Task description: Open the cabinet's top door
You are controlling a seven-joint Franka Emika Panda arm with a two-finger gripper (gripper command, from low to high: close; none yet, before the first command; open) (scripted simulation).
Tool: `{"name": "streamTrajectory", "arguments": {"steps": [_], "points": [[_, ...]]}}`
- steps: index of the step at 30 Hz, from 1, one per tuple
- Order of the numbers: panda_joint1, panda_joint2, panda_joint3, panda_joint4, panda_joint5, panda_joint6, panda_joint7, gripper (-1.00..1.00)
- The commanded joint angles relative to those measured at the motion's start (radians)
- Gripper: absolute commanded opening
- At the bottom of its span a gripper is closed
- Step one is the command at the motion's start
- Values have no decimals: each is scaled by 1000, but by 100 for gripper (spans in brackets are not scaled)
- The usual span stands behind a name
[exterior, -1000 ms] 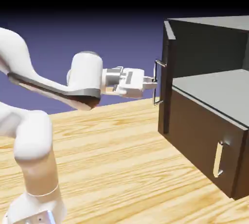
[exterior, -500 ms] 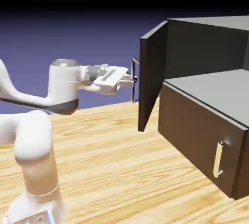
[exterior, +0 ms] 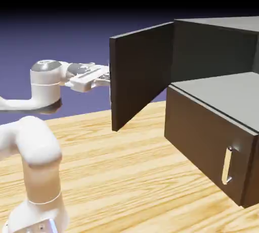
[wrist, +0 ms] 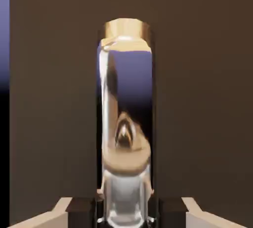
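Observation:
The dark grey-brown cabinet (exterior: 217, 45) stands at the right of the exterior view. Its top door (exterior: 141, 73) is swung far out to the left, so I see its inner face. My gripper (exterior: 104, 78) sits at the door's outer edge, reaching behind the panel, where the handle is hidden. In the hand view the silver bar handle (wrist: 126, 118) stands upright and fills the middle, in front of the door panel (wrist: 207, 98). My gripper (wrist: 126, 214) is shut on the handle's middle.
Below the open door, the shorter lower panel (exterior: 207, 146) is closed, with its silver handle (exterior: 228, 165) near the right edge. The wooden table (exterior: 116, 176) runs under the arm. The arm's white links (exterior: 38, 166) rise at the lower left.
The top door has swung from about half open to wide open. My gripper has moved left with the handle still in its grip, and the arm has folded back.

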Motion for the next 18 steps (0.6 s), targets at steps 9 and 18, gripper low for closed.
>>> {"name": "streamTrajectory", "arguments": {"steps": [9, 18], "points": [[-152, 122, 297, 308, 245, -345, 1, -100], [-402, 159, 497, 634, 369, -604, -21, -100]]}}
